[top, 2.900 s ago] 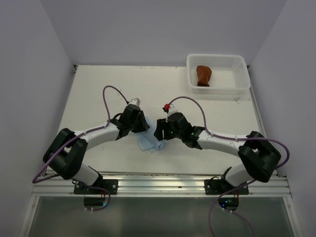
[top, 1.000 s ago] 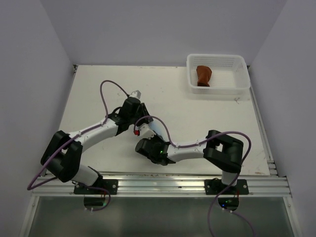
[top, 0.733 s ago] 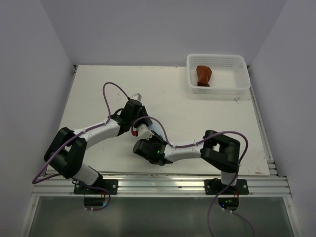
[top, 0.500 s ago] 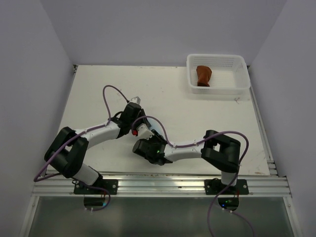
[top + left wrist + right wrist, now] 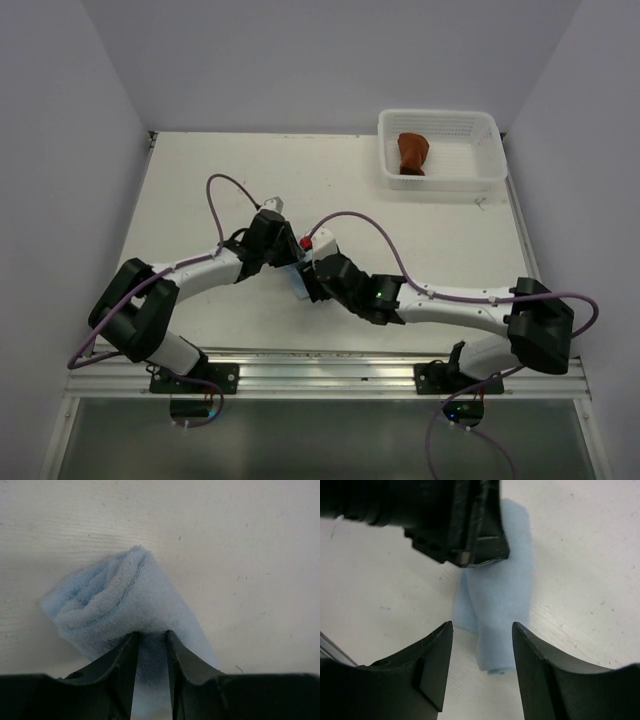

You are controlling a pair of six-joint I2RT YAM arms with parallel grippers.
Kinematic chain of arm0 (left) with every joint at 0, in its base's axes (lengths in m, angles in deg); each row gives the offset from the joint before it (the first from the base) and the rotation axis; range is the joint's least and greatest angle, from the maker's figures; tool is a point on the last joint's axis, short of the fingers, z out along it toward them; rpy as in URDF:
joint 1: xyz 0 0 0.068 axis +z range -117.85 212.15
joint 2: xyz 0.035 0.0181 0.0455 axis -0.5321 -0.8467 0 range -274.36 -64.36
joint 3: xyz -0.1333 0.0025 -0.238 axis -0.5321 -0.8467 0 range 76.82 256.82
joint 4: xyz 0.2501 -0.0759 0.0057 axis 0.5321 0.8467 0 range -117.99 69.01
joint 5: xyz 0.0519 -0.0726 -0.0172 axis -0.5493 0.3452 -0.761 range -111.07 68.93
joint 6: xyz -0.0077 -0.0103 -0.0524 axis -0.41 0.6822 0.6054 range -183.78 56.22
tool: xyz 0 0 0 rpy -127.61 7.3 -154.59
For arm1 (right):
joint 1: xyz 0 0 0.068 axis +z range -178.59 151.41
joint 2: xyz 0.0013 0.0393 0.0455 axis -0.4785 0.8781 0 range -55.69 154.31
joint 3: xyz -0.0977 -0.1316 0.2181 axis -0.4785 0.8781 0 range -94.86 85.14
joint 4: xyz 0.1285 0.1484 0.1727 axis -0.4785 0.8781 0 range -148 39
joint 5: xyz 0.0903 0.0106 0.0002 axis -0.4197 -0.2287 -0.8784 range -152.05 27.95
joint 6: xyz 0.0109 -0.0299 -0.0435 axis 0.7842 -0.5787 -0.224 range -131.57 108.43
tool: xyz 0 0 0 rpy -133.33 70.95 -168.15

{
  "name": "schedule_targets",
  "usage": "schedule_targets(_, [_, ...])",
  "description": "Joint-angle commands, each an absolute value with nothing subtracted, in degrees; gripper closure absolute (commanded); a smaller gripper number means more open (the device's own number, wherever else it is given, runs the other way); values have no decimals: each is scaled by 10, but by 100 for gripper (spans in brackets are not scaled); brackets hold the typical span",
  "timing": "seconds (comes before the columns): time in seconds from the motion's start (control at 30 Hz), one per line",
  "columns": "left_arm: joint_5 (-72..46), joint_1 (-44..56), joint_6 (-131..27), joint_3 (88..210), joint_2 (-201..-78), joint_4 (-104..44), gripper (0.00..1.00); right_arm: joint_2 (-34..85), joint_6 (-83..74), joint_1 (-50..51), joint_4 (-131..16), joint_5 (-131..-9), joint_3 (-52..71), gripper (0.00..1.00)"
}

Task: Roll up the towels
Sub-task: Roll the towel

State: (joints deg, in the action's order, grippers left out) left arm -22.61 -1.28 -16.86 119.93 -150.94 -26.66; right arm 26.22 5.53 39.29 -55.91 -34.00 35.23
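Note:
A light blue towel (image 5: 298, 284), rolled into a short tube, lies on the table between my two grippers. In the left wrist view the towel (image 5: 112, 600) has its rolled end facing away. My left gripper (image 5: 151, 635) is shut on its near part, with cloth pinched between the fingers. My right gripper (image 5: 481, 630) is open, its fingers standing either side of the towel's (image 5: 502, 605) free end and well above it, without touching. The left gripper's black body (image 5: 455, 520) fills the top of the right wrist view. In the top view the left gripper (image 5: 289, 262) and right gripper (image 5: 312, 281) meet over the towel.
A white plastic basket (image 5: 440, 182) stands at the back right of the table with a rolled brown towel (image 5: 411, 153) in it. The right arm's cable (image 5: 370, 225) loops over the table's middle. A metal rail (image 5: 320, 372) runs along the near edge.
The right arm has unfolded, its elbow swinging out to the right. Its gripper has risen a little and turned, staying over the towel. The left gripper has held its place on the towel.

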Motion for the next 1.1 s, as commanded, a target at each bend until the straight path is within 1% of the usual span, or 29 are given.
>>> schedule_targets(0.0, [-256,-9,-188,1175,-1506,-226,67,232,127,311,-603,-494,383,46])
schedule_targets(0.17, [-256,-10,-186,1173,-1500,-224,67,232,160,252,-612,-558,393,47])
schedule_targets(0.27, [-258,-10,-187,1170,-1496,-222,67,258,184,227,-624,-604,393,46])
schedule_targets(0.4, [-257,-10,-184,1162,-1492,-224,67,301,214,205,-673,-653,405,43])
schedule_targets(0.5, [-256,-10,-182,1155,-1486,-224,67,339,221,205,-680,-648,406,42])
schedule_targets(0.67, [-258,-9,-183,1149,-1473,-220,67,369,201,205,-684,-626,413,40])
schedule_targets(0.77, [-258,-10,-183,1148,-1472,-220,67,373,184,205,-687,-628,415,44])
schedule_targets(0.9, [-256,-10,-179,1152,-1471,-222,67,369,161,217,-686,-621,419,61])
schedule_targets(0.93, [-256,-10,-179,1155,-1471,-219,67,368,154,222,-682,-605,418,70])
schedule_targets(1.03, [-257,-9,-179,1177,-1462,-210,67,365,126,250,-657,-551,408,80])
schedule_targets(1.07, [-256,-9,-178,1183,-1458,-205,67,363,109,260,-651,-532,402,80])
